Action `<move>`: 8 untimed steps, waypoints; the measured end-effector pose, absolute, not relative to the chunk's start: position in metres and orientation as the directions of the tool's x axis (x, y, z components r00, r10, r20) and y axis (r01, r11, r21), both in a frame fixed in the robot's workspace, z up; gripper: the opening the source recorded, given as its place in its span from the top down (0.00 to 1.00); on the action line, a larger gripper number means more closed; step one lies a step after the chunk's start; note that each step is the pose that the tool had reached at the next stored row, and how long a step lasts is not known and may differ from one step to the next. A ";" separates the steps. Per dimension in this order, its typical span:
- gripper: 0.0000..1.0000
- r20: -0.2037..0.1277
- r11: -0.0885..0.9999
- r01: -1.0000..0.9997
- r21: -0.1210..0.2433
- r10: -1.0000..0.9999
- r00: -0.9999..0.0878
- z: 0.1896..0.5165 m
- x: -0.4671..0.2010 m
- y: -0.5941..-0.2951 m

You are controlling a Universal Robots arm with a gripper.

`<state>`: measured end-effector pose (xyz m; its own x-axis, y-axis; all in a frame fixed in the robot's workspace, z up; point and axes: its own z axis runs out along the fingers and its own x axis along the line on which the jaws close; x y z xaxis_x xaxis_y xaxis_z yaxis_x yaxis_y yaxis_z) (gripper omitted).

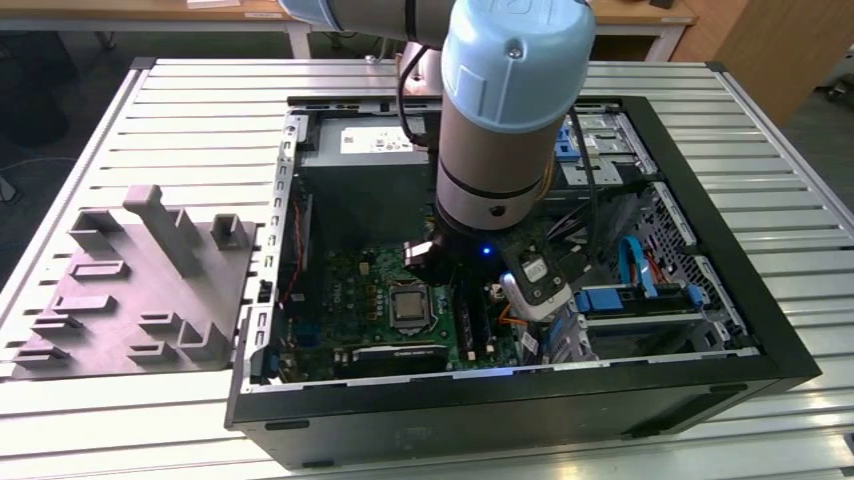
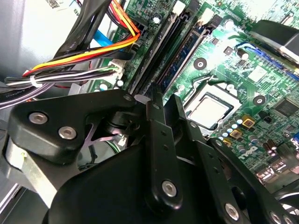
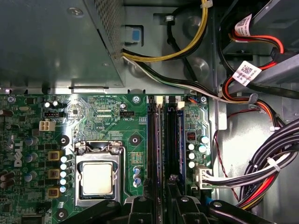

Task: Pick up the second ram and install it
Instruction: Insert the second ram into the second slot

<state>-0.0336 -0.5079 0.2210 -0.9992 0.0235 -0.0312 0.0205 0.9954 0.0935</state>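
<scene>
My gripper hangs low inside the open computer case, right over the memory slots of the green motherboard. Its two black fingers stand close together on either side of the second ram, a long thin dark stick seen edge-on along its slot. In the exterior view the same stick runs out from under the arm. A like stick with bluish chips sits in the neighbouring slot. I cannot tell how deep the second ram sits in its slot.
The processor socket lies beside the slots. Bundles of orange, yellow and black cables crowd the other side. The power supply box and case walls close in. A grey fixture stands outside on the slatted table.
</scene>
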 end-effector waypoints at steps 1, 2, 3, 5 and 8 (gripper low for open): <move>0.74 -0.031 0.995 0.020 0.094 0.023 -0.999 0.221 -0.034 -0.508; 0.76 -0.031 0.995 0.020 0.094 0.023 -0.999 0.221 -0.034 -0.508; 0.76 -0.031 0.995 0.020 0.094 0.023 -0.999 0.221 -0.034 -0.508; 0.88 -0.031 0.995 0.020 0.093 0.023 -0.999 0.221 -0.034 -0.508; 0.89 -0.031 0.995 0.020 0.094 0.023 -0.999 0.221 -0.034 -0.508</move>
